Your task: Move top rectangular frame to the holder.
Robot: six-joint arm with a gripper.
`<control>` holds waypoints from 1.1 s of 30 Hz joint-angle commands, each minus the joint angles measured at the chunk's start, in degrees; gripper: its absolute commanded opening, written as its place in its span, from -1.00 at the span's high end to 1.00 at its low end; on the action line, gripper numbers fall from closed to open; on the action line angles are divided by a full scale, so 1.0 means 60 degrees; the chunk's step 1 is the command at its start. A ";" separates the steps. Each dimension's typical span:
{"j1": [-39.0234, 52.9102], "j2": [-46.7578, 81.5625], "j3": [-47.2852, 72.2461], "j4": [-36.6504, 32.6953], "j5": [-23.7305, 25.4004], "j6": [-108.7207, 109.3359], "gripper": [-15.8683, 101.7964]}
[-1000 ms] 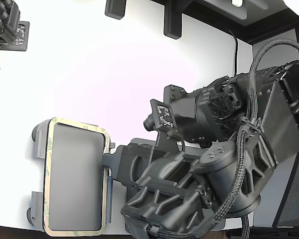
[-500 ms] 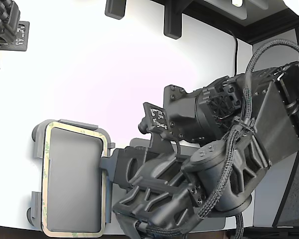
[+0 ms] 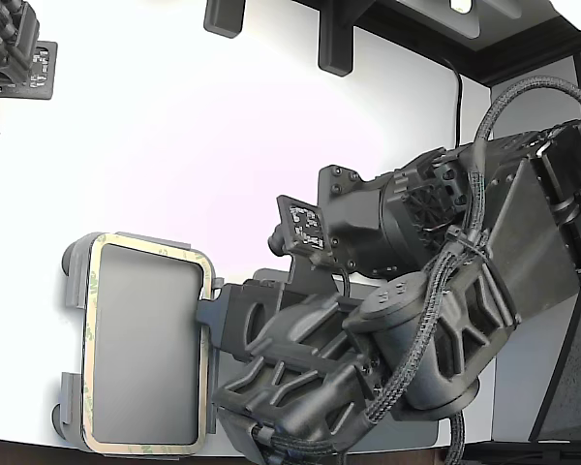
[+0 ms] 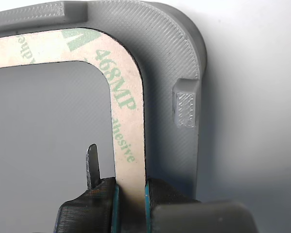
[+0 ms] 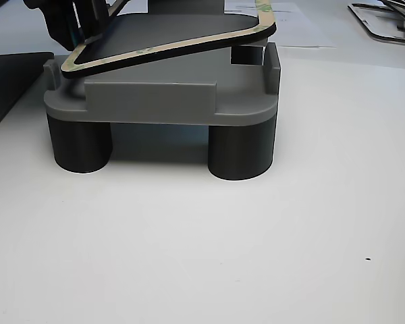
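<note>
The top rectangular frame (image 3: 90,349) is a tan ring with green print, lying over the light grey holder (image 3: 75,283) at the exterior view's lower left. My gripper (image 3: 211,315) is shut on the frame's long side nearest the arm. In the wrist view the two fingers pinch the tan strip (image 4: 126,107) near a rounded corner of the holder (image 4: 169,53), close to a raised tab. In the other view the frame (image 5: 182,42) is tilted above the holder (image 5: 148,101), with the gripper (image 5: 77,30) at its lower end.
A second arm's gripper (image 3: 10,48) sits at the exterior view's top left. Dark brackets (image 3: 334,44) hang along the far edge. The table's near edge runs just below the holder. In the other view a dark mat (image 5: 7,81) lies beside the holder.
The arm's elbow links have swung lower and toward the exterior view's left. The frame has shifted only slightly over the holder and stays gripped.
</note>
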State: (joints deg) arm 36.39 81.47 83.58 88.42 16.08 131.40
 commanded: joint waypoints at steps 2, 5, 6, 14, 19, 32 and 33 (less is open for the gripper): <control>-0.0161 0.0249 -0.0132 -0.0044 -0.0073 -0.0029 0.91; -0.0161 0.0234 -0.0132 -0.0073 -0.0117 -0.0059 0.91; -0.0161 0.0220 -0.0132 -0.0073 -0.0117 -0.0073 0.91; -0.0220 0.0205 -0.0029 -0.0073 -0.0146 -0.0161 0.86; -0.0278 0.0146 -0.0088 -0.0044 -0.0146 -0.0190 0.85; -0.0278 0.0044 -0.0161 -0.0103 -0.0176 -0.0176 0.74; -0.0278 0.0044 -0.0161 -0.0117 -0.0176 -0.0176 0.73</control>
State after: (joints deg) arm 35.60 80.77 84.20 87.89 15.03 130.25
